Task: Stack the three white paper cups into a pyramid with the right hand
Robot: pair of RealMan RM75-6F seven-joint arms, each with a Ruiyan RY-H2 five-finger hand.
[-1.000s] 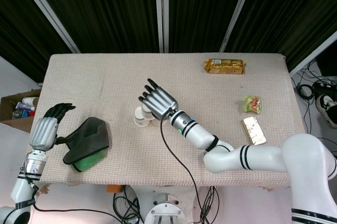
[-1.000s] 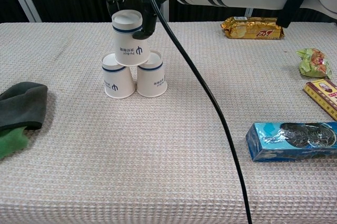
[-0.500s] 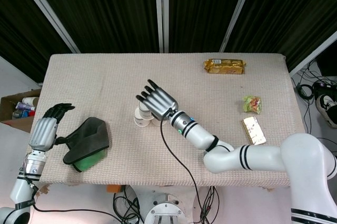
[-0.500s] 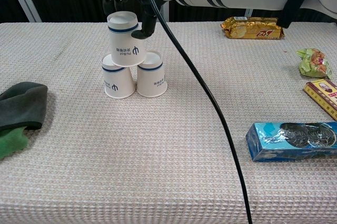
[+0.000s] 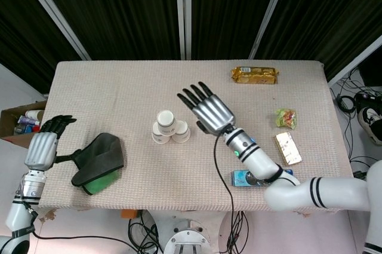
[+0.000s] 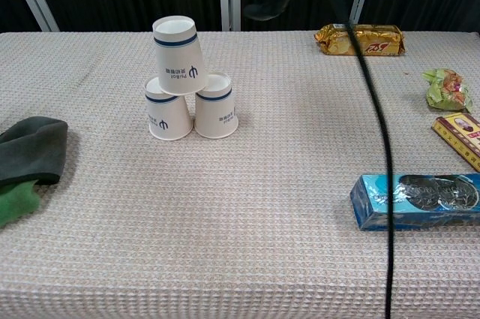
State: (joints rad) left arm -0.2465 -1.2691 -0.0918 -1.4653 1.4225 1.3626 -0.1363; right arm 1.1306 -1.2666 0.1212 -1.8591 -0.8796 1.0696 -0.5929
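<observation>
Three white paper cups with blue bands stand upside down as a pyramid. The top cup (image 6: 178, 55) (image 5: 165, 118) rests slightly tilted on the lower left cup (image 6: 168, 116) (image 5: 159, 135) and the lower right cup (image 6: 216, 114) (image 5: 181, 132). My right hand (image 5: 206, 107) hovers to the right of the stack, fingers spread, holding nothing; only its fingertips (image 6: 264, 10) show at the top of the chest view. My left hand (image 5: 43, 143) stays at the table's left edge, fingers mostly open, empty.
A dark cloth over a green one (image 5: 98, 161) (image 6: 28, 155) lies left. A gold snack pack (image 5: 254, 75), a green wrapper (image 5: 286, 118), a yellow bar (image 5: 287, 147) and a blue cookie box (image 6: 417, 200) lie right. A black cable (image 6: 375, 146) hangs across.
My right hand let go of the top cup and drew back up and to the right. The cup stays on the two lower cups. My left hand shifted slightly left.
</observation>
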